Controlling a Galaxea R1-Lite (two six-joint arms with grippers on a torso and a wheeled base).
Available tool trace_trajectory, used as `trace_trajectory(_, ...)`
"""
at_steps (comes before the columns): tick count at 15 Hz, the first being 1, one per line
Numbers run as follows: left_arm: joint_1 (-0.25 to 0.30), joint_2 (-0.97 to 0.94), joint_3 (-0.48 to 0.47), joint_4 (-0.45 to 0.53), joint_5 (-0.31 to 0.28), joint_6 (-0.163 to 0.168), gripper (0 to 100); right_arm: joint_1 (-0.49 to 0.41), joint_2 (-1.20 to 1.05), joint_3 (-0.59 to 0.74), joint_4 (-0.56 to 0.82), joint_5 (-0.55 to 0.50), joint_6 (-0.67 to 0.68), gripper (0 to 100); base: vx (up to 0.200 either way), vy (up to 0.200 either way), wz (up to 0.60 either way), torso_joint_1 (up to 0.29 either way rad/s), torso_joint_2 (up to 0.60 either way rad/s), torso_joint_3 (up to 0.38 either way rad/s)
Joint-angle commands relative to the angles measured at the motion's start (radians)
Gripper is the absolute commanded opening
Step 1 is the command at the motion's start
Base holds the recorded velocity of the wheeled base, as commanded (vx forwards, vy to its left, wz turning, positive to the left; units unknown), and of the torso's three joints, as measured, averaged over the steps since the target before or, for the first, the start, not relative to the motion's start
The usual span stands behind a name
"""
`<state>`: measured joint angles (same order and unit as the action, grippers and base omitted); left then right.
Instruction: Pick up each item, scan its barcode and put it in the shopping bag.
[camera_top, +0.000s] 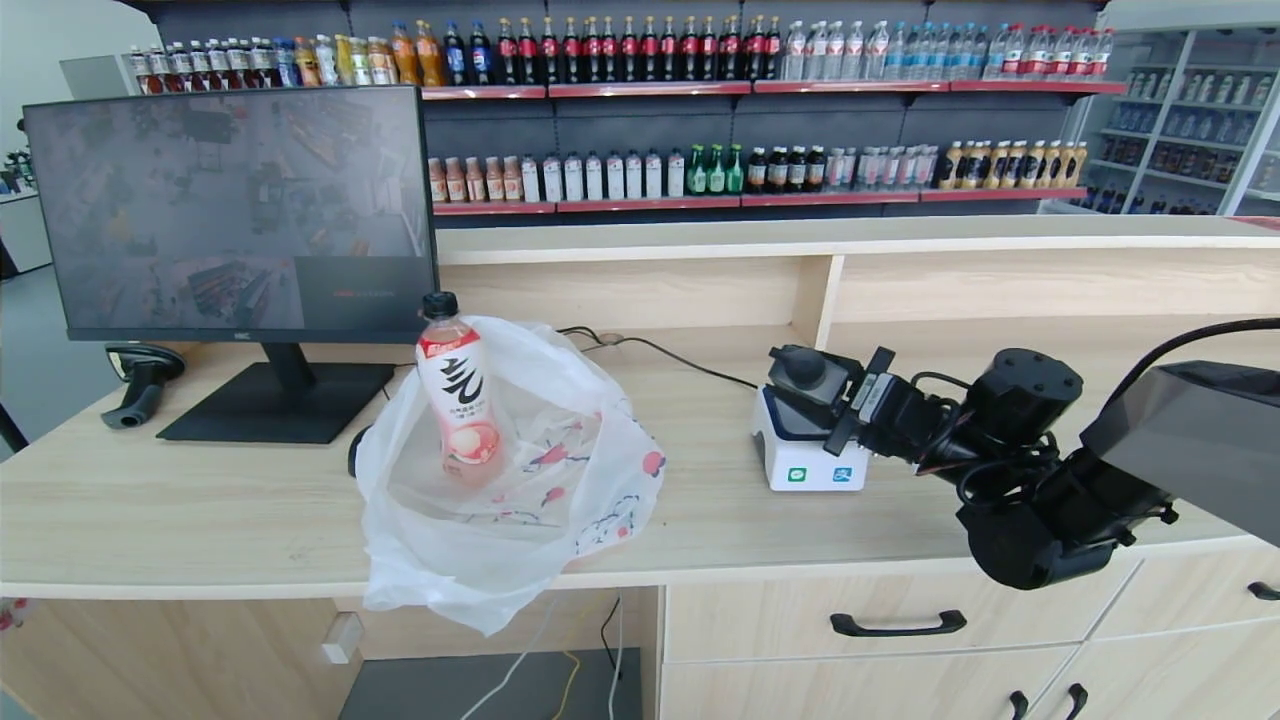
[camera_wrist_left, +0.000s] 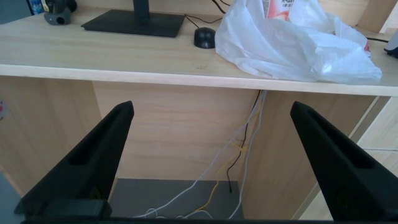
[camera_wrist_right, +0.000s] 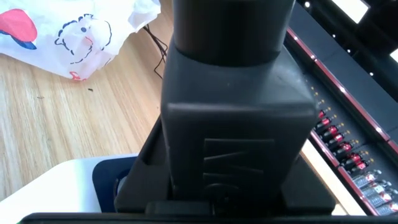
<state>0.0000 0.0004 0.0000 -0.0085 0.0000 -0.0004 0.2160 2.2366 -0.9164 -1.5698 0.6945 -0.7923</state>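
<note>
Look at the shopping bag (camera_top: 560, 480) on the counter (camera_top: 150, 500): one pink-labelled bottle (camera_top: 455, 400) stands upright inside it, cap clear of the rim. Your right gripper (camera_top: 848, 400) is clenched on a dark item (camera_top: 806, 374), just over the white scanner (camera_top: 800, 462), right of the bag. Your left gripper (camera_wrist_left: 211, 162) hangs released, fingers wide, just off the counter's front edge.
</note>
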Motion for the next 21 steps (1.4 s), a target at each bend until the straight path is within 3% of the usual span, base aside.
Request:
trace_trajectory(1, 0.0, 0.0, 0.0, -0.001, 0.0, 0.0, 100, 0.0, 0.0, 0.001, -0.001, 0.0, -0.001, 0, 0.0, 0.0, 0.0, 0.0, 0.0, 0.0)
trace_trajectory(11, 0.0, 0.0, 0.0, 0.004, 0.0, 0.002, 100, 0.033, -0.15, 0.028, -0.001, -0.013, 0.084, 0, 0.0, 0.0, 0.0, 0.0, 0.0, 0.0)
trace_trajectory(14, 0.0, 0.0, 0.0, 0.004, 0.0, 0.0, 100, 0.125, -0.236, 0.04, -0.001, -0.124, 0.15, 0, 0.0, 0.0, 0.0, 0.0, 0.0, 0.0)
trace_trajectory(16, 0.0, 0.0, 0.0, 0.005, 0.0, 0.0, 100, 0.201, -0.302, 0.102, -0.001, -0.277, 0.24, 0, 0.0, 0.0, 0.0, 0.0, 0.0, 0.0)
trace_trajectory(21, 0.0, 0.0, 0.0, 0.007, 0.0, 0.003, 100, 0.209, -0.509, 0.401, -0.001, -0.46, 0.536, 0, 0.0, 0.0, 0.0, 0.0, 0.0, 0.0)
